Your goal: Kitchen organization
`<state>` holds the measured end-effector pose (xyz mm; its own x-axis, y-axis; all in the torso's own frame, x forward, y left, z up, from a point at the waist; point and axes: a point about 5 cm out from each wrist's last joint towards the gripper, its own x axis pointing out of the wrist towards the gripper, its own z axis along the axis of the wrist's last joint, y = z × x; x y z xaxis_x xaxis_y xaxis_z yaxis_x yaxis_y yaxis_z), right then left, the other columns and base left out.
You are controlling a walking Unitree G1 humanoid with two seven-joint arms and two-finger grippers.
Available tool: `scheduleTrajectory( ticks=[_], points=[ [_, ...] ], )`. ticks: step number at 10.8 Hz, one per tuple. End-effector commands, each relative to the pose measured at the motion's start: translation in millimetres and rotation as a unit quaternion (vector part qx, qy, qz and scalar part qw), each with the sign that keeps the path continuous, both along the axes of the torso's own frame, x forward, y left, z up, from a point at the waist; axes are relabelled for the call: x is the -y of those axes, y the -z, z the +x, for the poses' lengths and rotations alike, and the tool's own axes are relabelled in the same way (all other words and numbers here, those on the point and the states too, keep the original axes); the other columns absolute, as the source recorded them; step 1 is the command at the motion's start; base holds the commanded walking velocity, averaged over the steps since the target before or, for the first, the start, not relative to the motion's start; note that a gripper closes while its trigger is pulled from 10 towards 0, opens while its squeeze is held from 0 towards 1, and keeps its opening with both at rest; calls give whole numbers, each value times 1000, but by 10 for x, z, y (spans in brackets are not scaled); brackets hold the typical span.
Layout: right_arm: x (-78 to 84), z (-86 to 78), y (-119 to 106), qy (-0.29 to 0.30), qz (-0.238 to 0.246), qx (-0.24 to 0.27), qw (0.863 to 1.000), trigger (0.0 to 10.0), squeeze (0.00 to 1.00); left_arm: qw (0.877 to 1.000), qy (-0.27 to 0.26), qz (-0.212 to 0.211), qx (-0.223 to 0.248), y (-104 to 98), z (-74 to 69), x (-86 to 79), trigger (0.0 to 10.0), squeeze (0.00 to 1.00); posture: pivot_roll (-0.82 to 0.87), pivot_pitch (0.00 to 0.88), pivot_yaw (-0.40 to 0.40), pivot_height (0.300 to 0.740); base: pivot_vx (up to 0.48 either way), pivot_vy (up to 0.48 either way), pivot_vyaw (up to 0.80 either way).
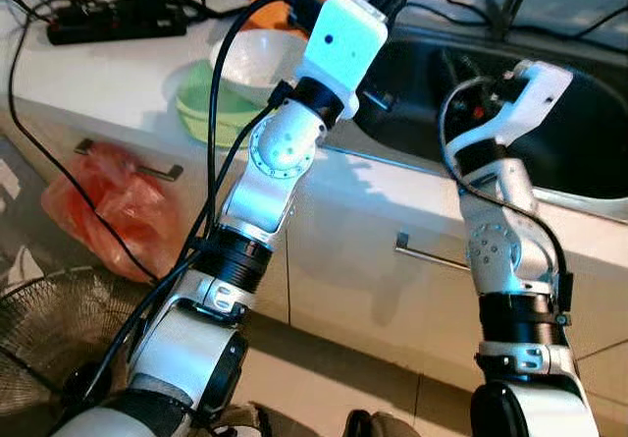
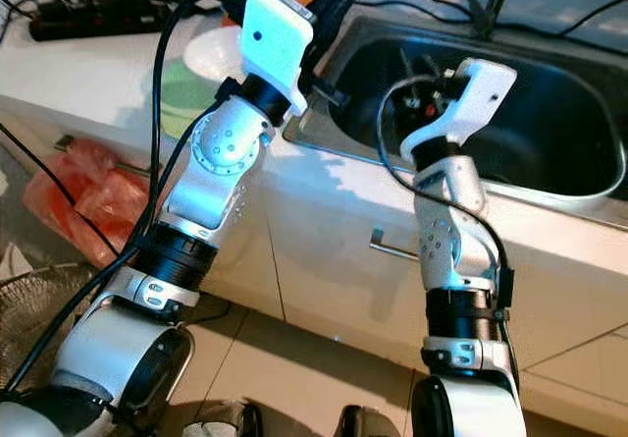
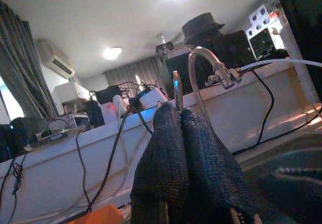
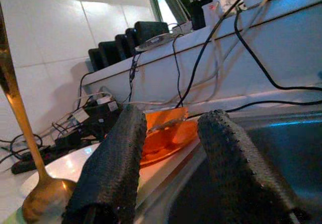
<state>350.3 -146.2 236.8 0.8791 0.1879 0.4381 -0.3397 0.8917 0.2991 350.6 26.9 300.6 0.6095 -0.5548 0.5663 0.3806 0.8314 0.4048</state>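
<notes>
the spoon (image 3: pixel 177 90) stands pinched between the left gripper's (image 3: pixel 182 128) closed jaws.

A black power strip (image 1: pixel 116 23) with tangled black cables lies on the white table at the upper left of the frame, and a red plastic bag (image 1: pixel 110 207) hangs from a cabinet handle (image 1: pixel 128 165) at the left. A wire fan guard (image 1: pixel 54 331) sits on the floor at the lower left. In the left wrist view a wall air conditioner (image 3: pixel 54 61) hangs beside grey curtains (image 3: pixel 20 78), with ceiling lights (image 3: pixel 112 52) above.
</notes>
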Motion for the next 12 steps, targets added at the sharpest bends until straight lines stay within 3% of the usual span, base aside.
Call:
scheduleTrajectory(
  ticks=[1, 6, 9, 12],
  points=[
    [-33, -18, 14, -10, 2, 1, 1000, 10000, 0, 1000, -4, -9, -7, 39, -7, -5, 10000, 0, -35, 26, -9, 740, 0, 0, 0],
    [-156, -50, 150, -61, -31, -16, 998, 10000, 0, 999, -20, -26, -42, 235, 8, -54, 10000, 0, -27, 0, -26, 740, 0, 0, 0],
    [-109, -77, 287, -90, -75, -37, 992, 10000, 0, 999, -30, -27, -35, 212, 2, -103, 10000, 0, -23, 1, -30, 740, 0, 0, 0],
    [-216, -153, 410, -147, -123, -50, 980, 10000, 0, 999, -31, -27, -33, 190, 2, -102, 10000, 0, -19, 22, -37, 740, 0, 0, 0]
  ],
)
